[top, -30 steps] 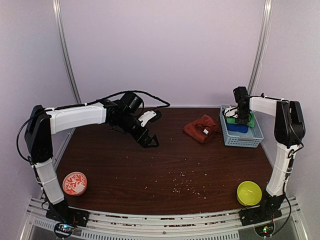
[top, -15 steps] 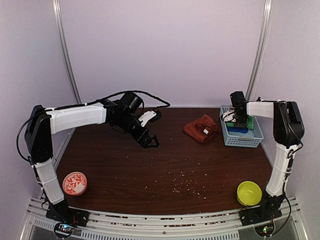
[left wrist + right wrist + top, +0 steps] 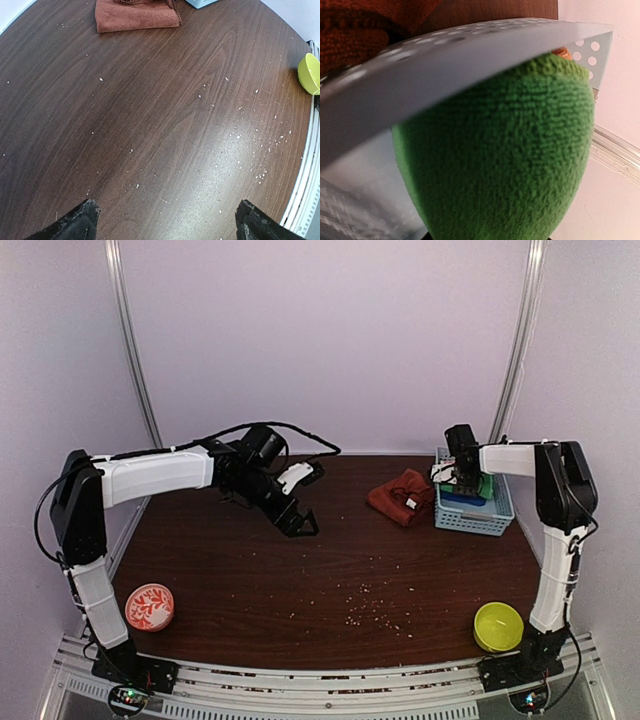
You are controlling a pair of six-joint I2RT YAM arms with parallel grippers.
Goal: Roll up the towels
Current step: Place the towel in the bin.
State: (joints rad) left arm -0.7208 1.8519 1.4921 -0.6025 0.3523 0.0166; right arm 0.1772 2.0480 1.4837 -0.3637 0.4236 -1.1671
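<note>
Right tool (image 3: 461, 472) and pale-blue basket (image 3: 480, 518) had shifted leftward, closer to the rust-red towel (image 3: 400, 495). Pale crumbs (image 3: 368, 605) dotted the near tabletop (image 3: 250, 580). Farther in, left tool (image 3: 300, 526) hung spread wide, empty. At the back, the rust-red towel lay bunched just beside the basket; right tool clenched the green towel (image 3: 505, 150), bundled inside the basket.

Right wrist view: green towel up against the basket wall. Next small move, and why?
Probably open the right gripper: it seems to grip the green towel low inside the blue basket, where the towel can be let go.
</note>
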